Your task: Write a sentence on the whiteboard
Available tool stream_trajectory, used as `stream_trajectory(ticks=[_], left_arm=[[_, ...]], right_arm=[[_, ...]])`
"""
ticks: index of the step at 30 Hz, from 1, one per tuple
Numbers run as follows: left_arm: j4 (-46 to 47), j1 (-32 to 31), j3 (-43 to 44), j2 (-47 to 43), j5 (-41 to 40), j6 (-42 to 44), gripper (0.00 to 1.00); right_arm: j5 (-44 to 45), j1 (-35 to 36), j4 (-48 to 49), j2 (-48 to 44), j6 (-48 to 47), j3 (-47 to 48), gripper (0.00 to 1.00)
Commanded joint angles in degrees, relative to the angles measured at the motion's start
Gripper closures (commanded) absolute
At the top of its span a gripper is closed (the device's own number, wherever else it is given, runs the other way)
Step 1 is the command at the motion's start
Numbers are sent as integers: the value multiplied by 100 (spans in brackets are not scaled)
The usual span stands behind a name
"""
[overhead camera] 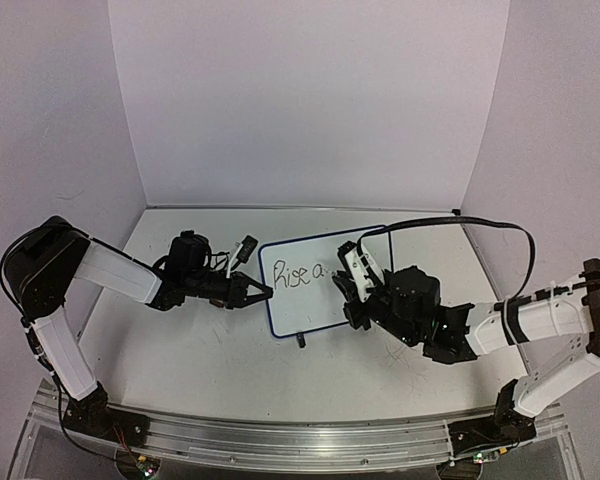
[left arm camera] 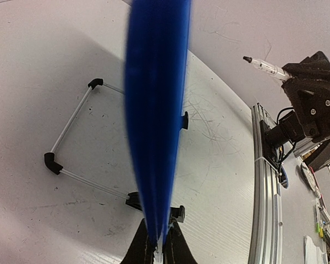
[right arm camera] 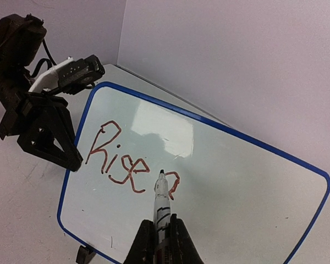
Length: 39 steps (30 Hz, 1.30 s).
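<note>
Blue-rimmed whiteboard [right arm camera: 236,181] is clamped at its edge by the left gripper [overhead camera: 263,293]; a marker [right arm camera: 161,201] is clamped in the right gripper [right arm camera: 160,242], its tip at the words [right arm camera: 118,158] "Rise a".

A scuffed white tabletop [overhead camera: 230,365] backs onto pale walls [overhead camera: 310,100], aluminium rail [overhead camera: 300,445] in front.

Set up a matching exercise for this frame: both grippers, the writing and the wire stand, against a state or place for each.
1 left gripper
2 right gripper
3 writing
4 wire stand

A shut on the marker
B reads "Rise a"
C shut on the whiteboard edge
D resting behind the whiteboard

Pairs: 1-C, 2-A, 3-B, 4-D
</note>
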Motion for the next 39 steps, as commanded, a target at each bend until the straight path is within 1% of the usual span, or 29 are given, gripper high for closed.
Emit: stream_trajectory(ticks=[1,5,17,22,27,32,39], left_arm=[[-392,45,82,-58,-440,154,100],[-408,46,43,-112,-463,145,100],[-432,31,114,-60,-446,163,100],[-438,15,98,-71,-471,172,100],[-436,0,149,-39,-461,183,100],[-442,-6,116,-69,-464,198,100],[-442,-15,114,-67,-480,210,100]], right_arm=[[33,23,295,88,-6,-7,100],[94,21,278,235,89,12,100],[282,11,262,227,184,-2,100],[238,-172,225,211,316,22,100],[257,-201,103,410,133,289,100],[481,-257,114,539,317,392,100],[434,-357,145,625,309,517,100]])
